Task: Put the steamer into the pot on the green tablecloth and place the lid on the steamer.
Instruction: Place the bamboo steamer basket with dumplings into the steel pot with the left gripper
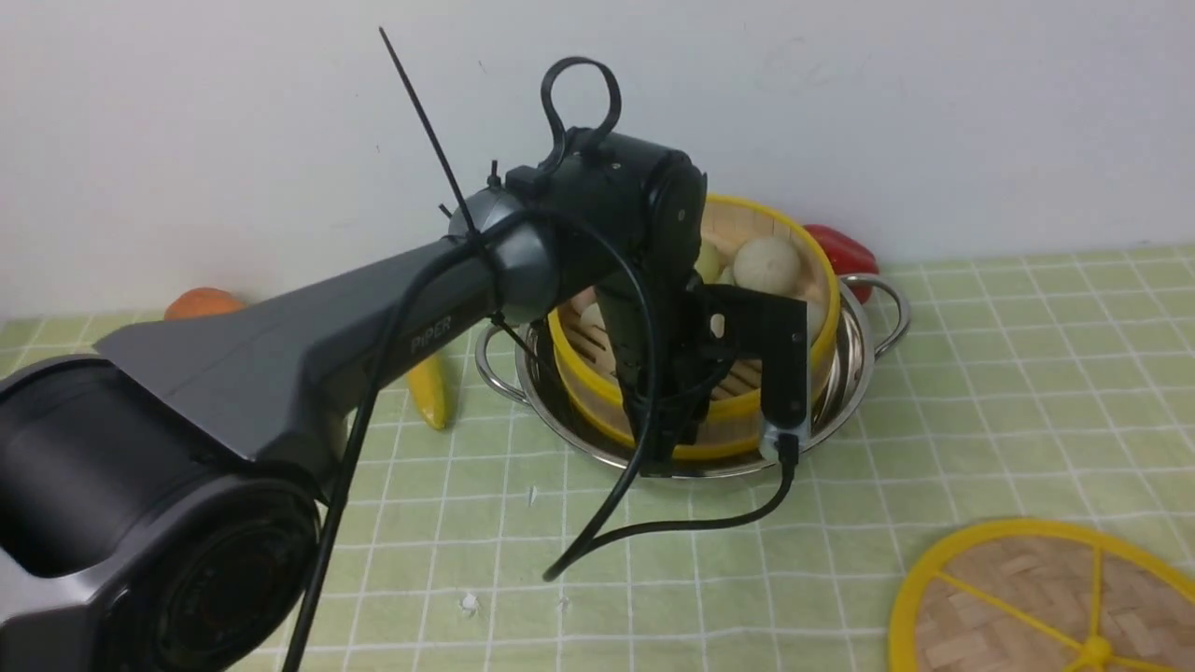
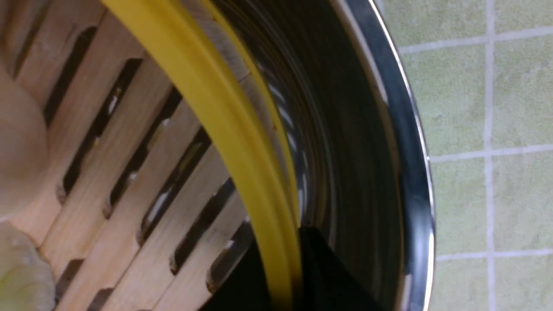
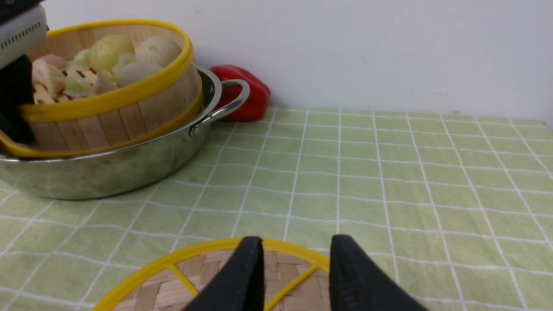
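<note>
One rim of the steamer (image 1: pixel 738 406) is pinched by the left gripper (image 2: pixel 283 272), the basket tilted over and partly within the pot (image 1: pixel 851 373); letting go early could drop it crooked, and a steeper tilt might roll the smooth, round buns (image 1: pixel 767 266) across the slatted bamboo. Around it curves thin, mirror-bright steel, on pale gridded cloth (image 1: pixel 934 448). Nearer lies the flat woven lid (image 1: pixel 990 597), yellow-spoked, beyond the right gripper's (image 3: pixel 296 259) parted fingers.

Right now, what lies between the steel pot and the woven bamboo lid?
Only bare green tablecloth separates the pot from the lid, as the front view shows.
</note>
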Robot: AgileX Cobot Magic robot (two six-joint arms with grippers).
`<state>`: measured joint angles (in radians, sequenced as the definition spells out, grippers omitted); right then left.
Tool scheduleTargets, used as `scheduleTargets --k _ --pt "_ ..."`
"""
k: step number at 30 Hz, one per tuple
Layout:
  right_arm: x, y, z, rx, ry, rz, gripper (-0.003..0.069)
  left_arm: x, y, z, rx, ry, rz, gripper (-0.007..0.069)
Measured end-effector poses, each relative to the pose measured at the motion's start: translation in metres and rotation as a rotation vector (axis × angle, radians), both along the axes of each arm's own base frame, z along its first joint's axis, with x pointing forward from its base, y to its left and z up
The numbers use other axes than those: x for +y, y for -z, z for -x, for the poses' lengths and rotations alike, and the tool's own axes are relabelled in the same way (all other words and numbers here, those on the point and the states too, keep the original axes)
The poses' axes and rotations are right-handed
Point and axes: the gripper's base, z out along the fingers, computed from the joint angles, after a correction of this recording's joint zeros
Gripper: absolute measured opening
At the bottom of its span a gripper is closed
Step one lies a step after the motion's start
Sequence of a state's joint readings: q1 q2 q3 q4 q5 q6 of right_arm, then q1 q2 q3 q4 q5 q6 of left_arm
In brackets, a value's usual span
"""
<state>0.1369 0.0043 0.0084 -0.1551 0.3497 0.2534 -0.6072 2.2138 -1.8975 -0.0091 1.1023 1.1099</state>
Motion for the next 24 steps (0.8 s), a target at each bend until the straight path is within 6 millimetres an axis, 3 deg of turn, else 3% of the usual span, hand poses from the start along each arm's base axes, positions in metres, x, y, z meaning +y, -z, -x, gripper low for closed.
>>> scheduleTargets --k 4,7,9,12,16,21,24 --pt "0.0 0.0 0.0 0.0 0.0 0.0 0.024 -0.001 0.001 -0.001 -0.007 -0.001 0.007 0.0053" --pt "0.0 0.0 0.0 0.0 0.0 0.0 0.024 -0.002 0.005 -0.002 0.002 -0.002 0.004 0.012" --pt "0.0 0.0 0.0 0.0 0.0 0.0 0.024 -0.002 0.008 -0.001 0.019 -0.004 0.0 0.0181" --pt "0.0 0.0 0.0 0.0 0.0 0.0 0.024 -0.002 0.005 -0.002 0.005 -0.033 0.014 0.0332" --pt "0.0 0.0 0.0 0.0 0.0 0.0 0.024 0.0 -0.001 -0.003 -0.006 -0.089 0.012 0.0452" --pt "0.0 0.0 0.0 0.0 0.0 0.0 0.024 0.007 -0.026 -0.005 -0.066 -0.188 -0.021 0.0518" --pt "0.0 0.0 0.0 0.0 0.0 0.0 0.024 0.013 -0.057 -0.005 -0.141 -0.257 0.014 0.0524"
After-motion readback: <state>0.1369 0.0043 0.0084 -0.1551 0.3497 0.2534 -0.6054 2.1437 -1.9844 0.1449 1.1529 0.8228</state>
